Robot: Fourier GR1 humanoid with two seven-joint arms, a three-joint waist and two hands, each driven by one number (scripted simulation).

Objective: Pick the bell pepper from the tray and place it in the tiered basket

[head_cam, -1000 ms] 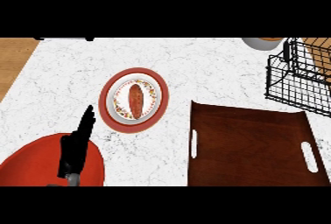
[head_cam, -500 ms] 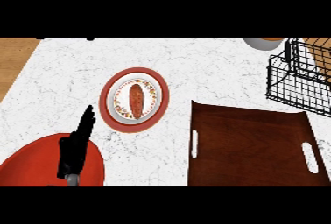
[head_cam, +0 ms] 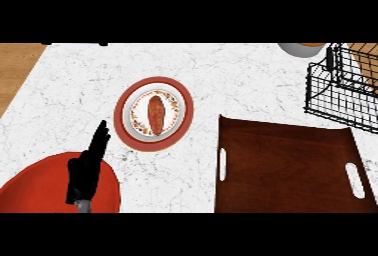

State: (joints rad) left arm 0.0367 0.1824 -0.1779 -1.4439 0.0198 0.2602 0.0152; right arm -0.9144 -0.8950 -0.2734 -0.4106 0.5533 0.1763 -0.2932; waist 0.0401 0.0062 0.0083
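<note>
We kept our left hand (head_cam: 87,172) resting over the red plate (head_cam: 29,185) at the lower left, fingers straight and released, holding nothing; it looked parked there to stay out of the working area. Just beyond the fingertips and a little to their right lay the patterned plate (head_cam: 156,113) with a reddish-brown piece of food (head_cam: 156,110) on it, apart from the hand. Well to the right of the fingers sat the brown tray (head_cam: 284,167), its handle slots at either side, and we could see no bell pepper on its floor. Farther off, up and to the right, stood the black wire tiered basket (head_cam: 343,87); the orange-tan showing through its wires was the wooden floor behind it, and we could see no pepper inside. Our right hand was out of sight, so its fingers we cannot describe. We judged the pepper gone from the tray.
</note>
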